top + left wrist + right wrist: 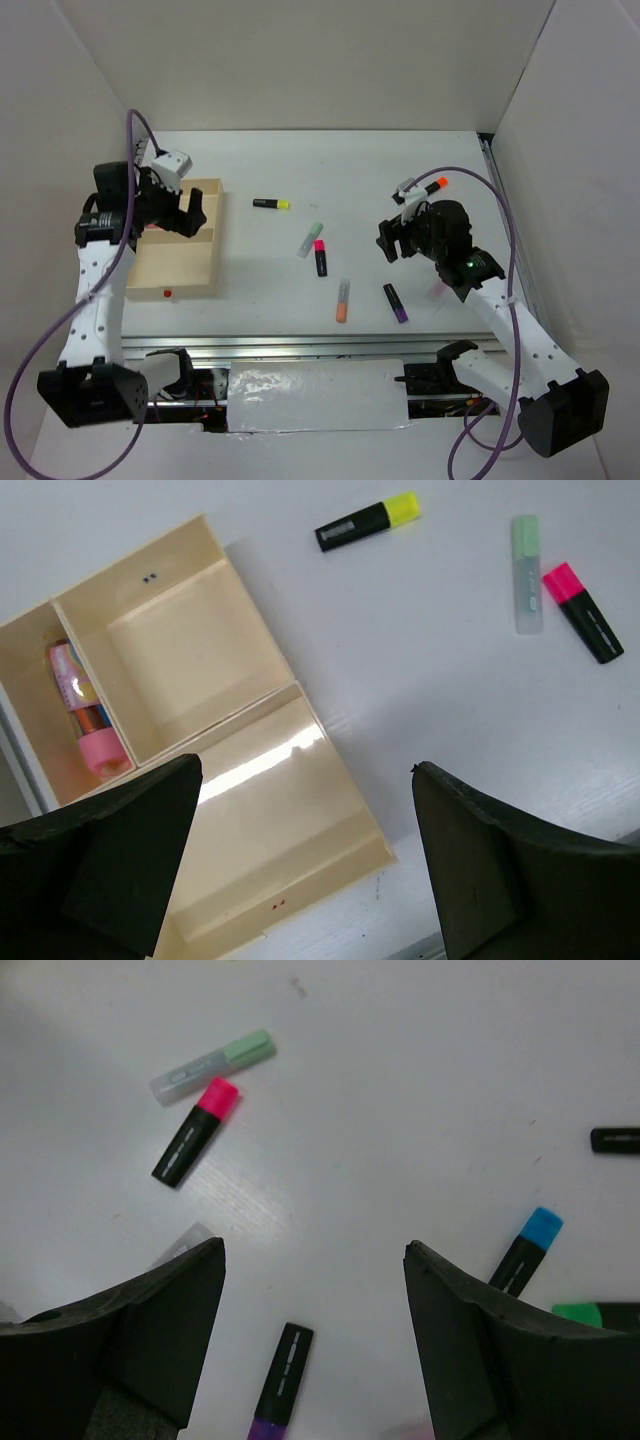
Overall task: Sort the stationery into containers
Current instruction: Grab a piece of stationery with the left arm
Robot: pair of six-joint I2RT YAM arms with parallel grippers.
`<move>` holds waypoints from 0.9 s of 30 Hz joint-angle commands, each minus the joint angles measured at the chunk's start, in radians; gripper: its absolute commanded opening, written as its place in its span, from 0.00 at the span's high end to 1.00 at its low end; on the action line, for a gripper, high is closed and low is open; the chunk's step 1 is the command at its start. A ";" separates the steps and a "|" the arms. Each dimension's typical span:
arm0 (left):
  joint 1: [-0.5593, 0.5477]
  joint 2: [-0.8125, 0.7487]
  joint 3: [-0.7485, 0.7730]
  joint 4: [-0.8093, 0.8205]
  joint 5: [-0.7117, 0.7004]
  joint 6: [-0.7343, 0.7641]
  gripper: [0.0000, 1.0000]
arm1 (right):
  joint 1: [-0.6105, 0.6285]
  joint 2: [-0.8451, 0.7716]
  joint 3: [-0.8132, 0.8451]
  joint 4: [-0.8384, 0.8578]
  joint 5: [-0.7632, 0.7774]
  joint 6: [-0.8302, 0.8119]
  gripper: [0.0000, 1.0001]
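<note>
Above the wooden tray, left jaws gape apart; right jaws, also apart, hover over loose markers

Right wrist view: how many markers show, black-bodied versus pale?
Black-bodied: 5 (pink marker, purple marker, blue marker, green-capped marker, cut-off marker at the edge)
Pale: 2 (pale green marker, clear marker, half hidden)
Total: 7
</note>
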 commanded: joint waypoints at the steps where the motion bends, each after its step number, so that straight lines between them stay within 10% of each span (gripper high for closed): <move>1: -0.079 -0.112 -0.102 0.106 -0.044 0.033 0.01 | -0.008 -0.039 -0.041 -0.130 -0.038 0.028 0.21; 15: -0.517 -0.064 -0.142 0.155 -0.326 -0.128 0.03 | 0.068 0.163 0.213 -0.052 0.134 0.005 0.17; 27: -0.554 0.042 -0.104 0.131 -0.279 -0.216 0.04 | -0.027 0.304 0.462 -0.241 0.082 0.088 0.19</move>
